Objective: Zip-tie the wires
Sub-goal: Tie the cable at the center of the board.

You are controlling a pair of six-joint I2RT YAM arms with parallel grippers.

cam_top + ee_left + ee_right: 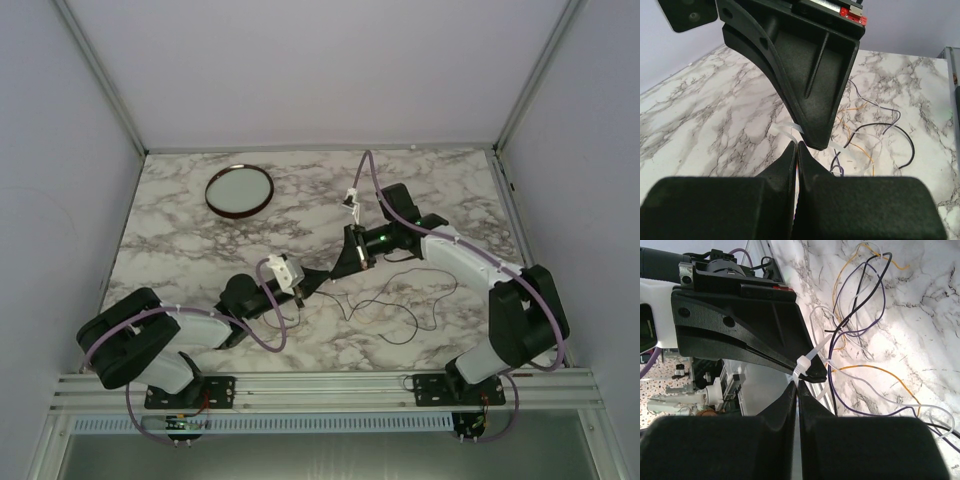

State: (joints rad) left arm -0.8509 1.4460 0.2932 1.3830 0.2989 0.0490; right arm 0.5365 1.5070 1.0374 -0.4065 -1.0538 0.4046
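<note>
Right hand (796,386) pinches white zip tie (803,363).

Left arm (190,335) lies low, reaching from the near left corner toward the centre of the table (180,235). Right arm (470,262), elbow raised near the right edge, reaches leftward. Left gripper (318,284) and right gripper (338,271) meet tip to tip. Left fingers (785,161) are pressed together, as are the right fingers (785,396).

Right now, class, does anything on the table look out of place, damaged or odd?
Nothing damaged or spilled. The wires sprawl in loose, crossing loops on the marble table; the zip tie is held in the air above them.
</note>
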